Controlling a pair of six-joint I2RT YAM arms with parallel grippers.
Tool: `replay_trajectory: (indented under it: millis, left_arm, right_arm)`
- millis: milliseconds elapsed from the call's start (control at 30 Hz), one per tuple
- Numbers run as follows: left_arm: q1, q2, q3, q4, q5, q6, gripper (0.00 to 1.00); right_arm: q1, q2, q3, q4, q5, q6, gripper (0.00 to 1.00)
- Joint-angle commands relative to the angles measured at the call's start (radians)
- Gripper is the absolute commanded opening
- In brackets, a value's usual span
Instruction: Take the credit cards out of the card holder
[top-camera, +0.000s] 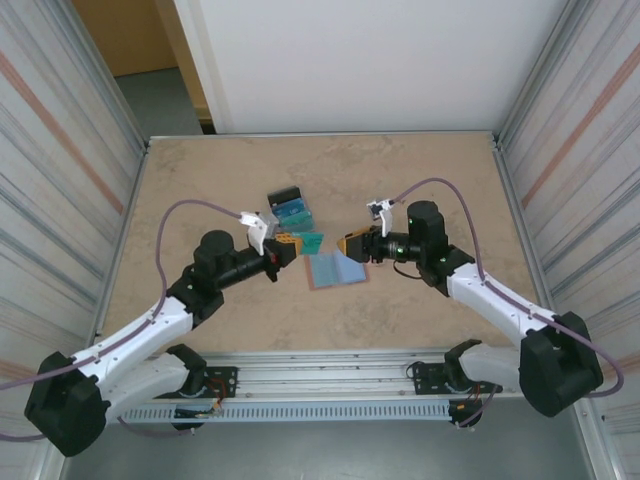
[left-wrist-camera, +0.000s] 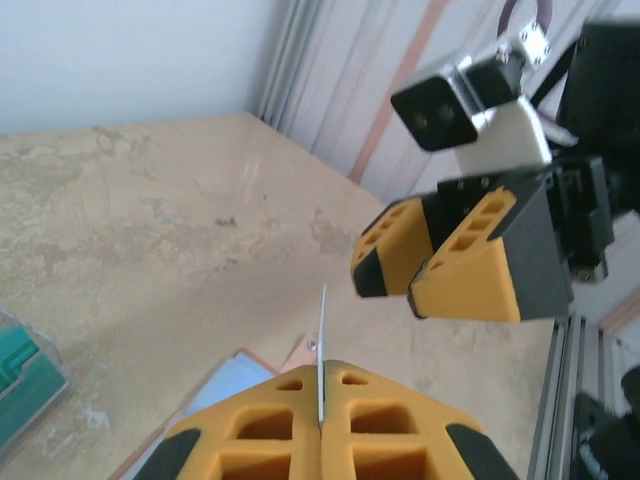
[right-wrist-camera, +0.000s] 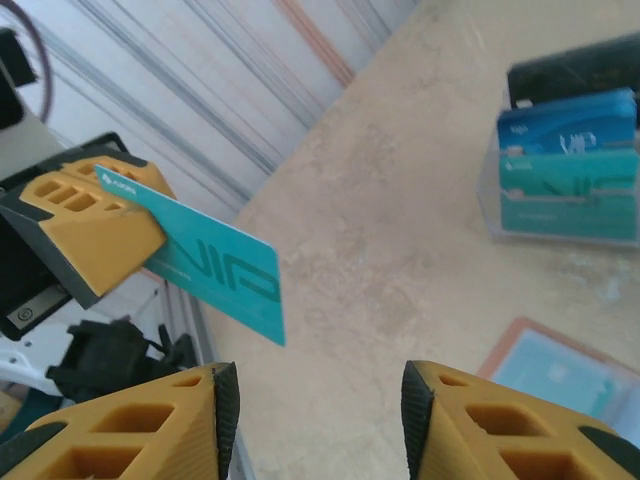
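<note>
Beige marbled worktop (top-camera: 420, 190) fills the overhead frame's middle, between ribbed pale side walls (top-camera: 60, 150) and a white panel (top-camera: 360, 60) at the top. At its centre the salmon-pink card holder (top-camera: 335, 270) lies open, blue-grey lining up, below a stand (top-camera: 292, 212) of blue, teal and black cards. Just above the holder in the frame the left gripper (top-camera: 287, 246) is clenched on a teal credit card (top-camera: 312, 242); the right gripper (top-camera: 352, 245) faces it, released, jaws apart.

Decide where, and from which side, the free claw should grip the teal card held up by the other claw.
Grip the free end of the teal card, which sticks out clear of the left claw. Bring the open right claw in from the opposite side, one finger on each flat face: the card is thin, so probably only its faces give purchase.
</note>
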Motion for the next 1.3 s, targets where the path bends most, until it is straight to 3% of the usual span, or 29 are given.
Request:
replay_trajectory:
  millis: [0, 167, 500, 600, 767, 900, 933, 967, 1033, 1100, 1167, 1267]
  left_arm:
    - [0.001, -0.019, -0.02, 0.17, -0.045, -0.154, 0.0]
    - [0.001, -0.006, -0.041, 0.261, -0.032, -0.229, 0.0]
    - [0.001, 0.006, -0.032, 0.266, -0.01, -0.247, 0.0]
    - [0.001, 0.013, -0.032, 0.274, -0.006, -0.25, 0.0]
    - [0.001, 0.026, -0.028, 0.277, -0.001, -0.251, 0.0]
    - [0.004, 0.018, -0.003, 0.203, 0.009, -0.212, 0.0]
    - [0.006, 0.008, 0.013, 0.159, 0.016, -0.186, 0.02]
    - [0.009, -0.001, 0.03, 0.115, 0.019, -0.157, 0.09]
    - [0.012, -0.028, 0.078, -0.014, 0.02, -0.071, 0.32]
    - [0.012, -0.054, 0.13, -0.137, 0.017, 0.018, 0.49]
    - [0.012, -0.072, 0.187, -0.265, 0.027, 0.11, 0.55]
    - [0.012, -0.071, 0.279, -0.435, 0.074, 0.245, 0.54]
  right_arm:
    - [0.029, 0.035, 0.027, 0.17, -0.004, 0.09, 0.49]
    - [0.08, 0.087, 0.065, 0.217, -0.025, 0.085, 0.49]
    - [0.099, 0.137, 0.099, 0.328, -0.092, 0.116, 0.45]
    - [0.1, 0.15, 0.104, 0.352, -0.115, 0.127, 0.38]
    - [0.102, 0.154, 0.116, 0.355, -0.15, 0.126, 0.12]
    - [0.097, 0.128, 0.122, 0.289, -0.157, 0.081, 0.01]
    - [0.096, 0.117, 0.126, 0.248, -0.154, 0.057, 0.0]
    - [0.096, 0.105, 0.131, 0.207, -0.15, 0.031, 0.0]
    - [0.096, 0.076, 0.149, 0.083, -0.134, -0.039, 0.0]
    - [0.096, 0.051, 0.169, -0.04, -0.115, -0.109, 0.0]
    - [0.095, 0.027, 0.186, -0.134, -0.104, -0.163, 0.0]
    - [0.094, 0.01, 0.227, -0.285, -0.111, -0.25, 0.0]
